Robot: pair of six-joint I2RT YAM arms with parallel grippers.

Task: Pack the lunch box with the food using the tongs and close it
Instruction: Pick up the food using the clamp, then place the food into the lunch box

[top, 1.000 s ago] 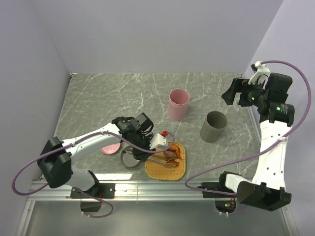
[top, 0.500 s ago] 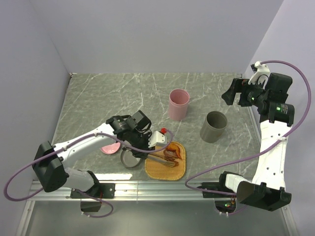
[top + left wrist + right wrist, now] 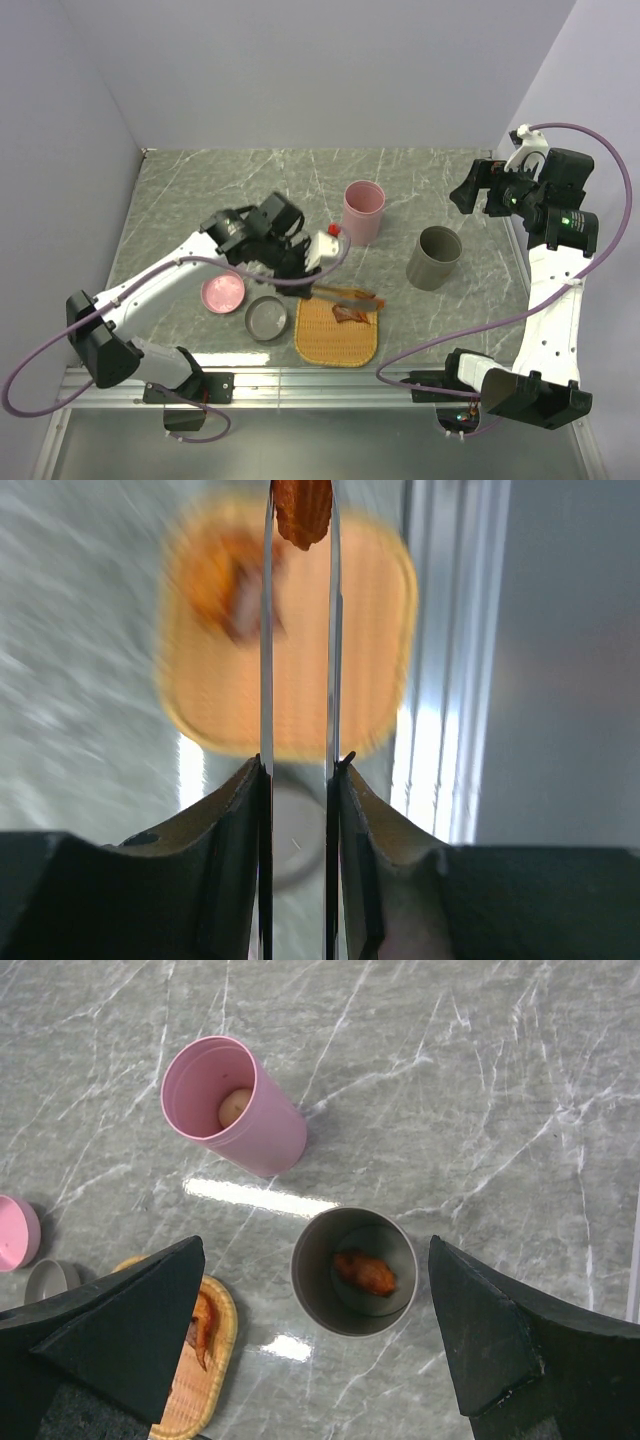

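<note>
Found the left gripper pressed in on both arms of the tongs, gripping them well back from the tips. Noted a brown-orange ridged food piece pinched between the tong tips, lifted above the far edge of the woven tray. Counted two more bits, one orange and one brown, lying on the tray. Found the right gripper spread wide and empty, held high at the far right, well apart from the work.

Located the lunch box parts on the table:
- pink cup, upright, with a pale ball inside
- grey cup, upright, near the pink one, with an orange piece at the bottom
- shallow pink dish and shallow grey dish, left of the tray, close together; cannot tell whether touching

Judged the held piece light, small and fairly stiff, with ridges giving the smooth metal tips some bite. Judged the tongs slim and springy, likely to drop the piece on any easing of the squeeze. Recommend a hold across the middle of the piece, steady pressure and no jolts during the carry to a cup.
</note>
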